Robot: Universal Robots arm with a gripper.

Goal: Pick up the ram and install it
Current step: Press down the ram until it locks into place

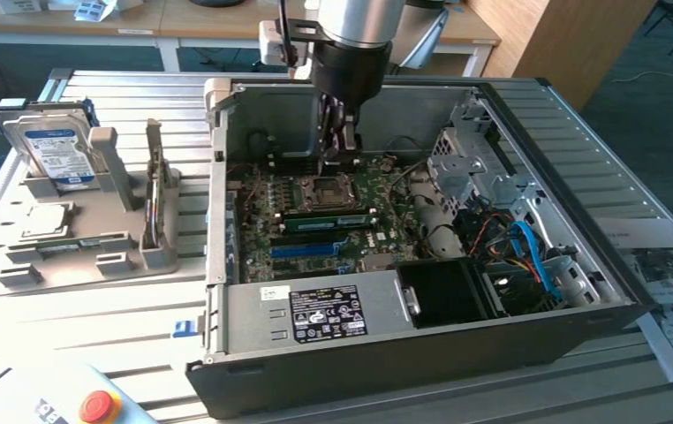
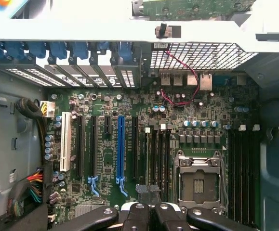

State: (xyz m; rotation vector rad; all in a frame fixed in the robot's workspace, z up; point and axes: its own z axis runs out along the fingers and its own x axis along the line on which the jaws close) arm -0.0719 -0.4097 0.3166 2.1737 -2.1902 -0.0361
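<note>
A ribbed metal table (image 1: 101,305) carries the whole setup, its slats running across under everything; behind it stand pale desks (image 1: 136,31) along the back of the room, a wooden panel (image 1: 537,35) at the exterior view's right, and dark floor beyond. Printed sheets of paper (image 1: 667,283) lie on the table's edge at the exterior view's right, and a red button (image 1: 99,406) on a box sits at the near corner.

At the exterior view's left a grey holder tray (image 1: 89,256) rests on the slats, with a hard drive (image 1: 54,155) standing upright in it.

An open computer case (image 1: 431,344) lies in the middle of the table, its circuit board (image 1: 313,221) facing up and a power supply (image 1: 325,314) along the near side. The arm reaches down into the case, and the gripper (image 1: 339,150) is low over the board near the processor socket (image 2: 197,185). Its fingers are pressed together. In the wrist view a small dark edge shows at the fingertips (image 2: 148,188), above the memory slots (image 2: 156,159); whether this is the ram cannot be told. A green ram stick (image 1: 330,216) sits seated in a slot on the board, just in front of the socket in the exterior view. A long blue slot (image 2: 121,147) lies beside the black ones.
</note>
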